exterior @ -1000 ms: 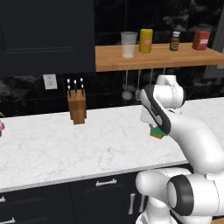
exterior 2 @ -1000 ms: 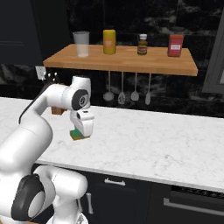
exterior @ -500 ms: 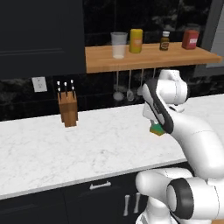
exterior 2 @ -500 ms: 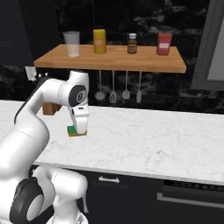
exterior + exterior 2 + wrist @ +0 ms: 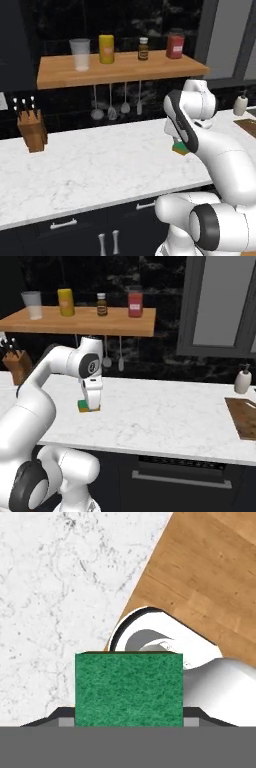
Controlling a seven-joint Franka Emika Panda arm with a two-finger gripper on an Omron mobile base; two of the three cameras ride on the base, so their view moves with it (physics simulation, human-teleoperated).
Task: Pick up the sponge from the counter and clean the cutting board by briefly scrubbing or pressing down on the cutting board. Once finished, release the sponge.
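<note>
Since the earlier frames both base views have slid sideways along the desk: the knife block now sits far to the left, and a cutting board and a soap bottle have come into sight at the right, while the arm holds much the same pose with the sponge in its grip.

The jaws are closed on the sponge, one dark finger pressed to each short side; in the hand view the green face fills the space between them, and the finger tips are mostly cut off by the lower edge. The gripper points down, holding the sponge above the white marble desk; whether it touches the surface is hard to tell. From the left base view the sponge is half hidden behind the arm's forearm, only its green and yellow corner showing.

The cutting board lies well apart from the sponge, at the desk's far right, cut off by the picture's edge. Above, a wooden shelf carries a glass, a yellow can, a small bottle and a red jar.
</note>
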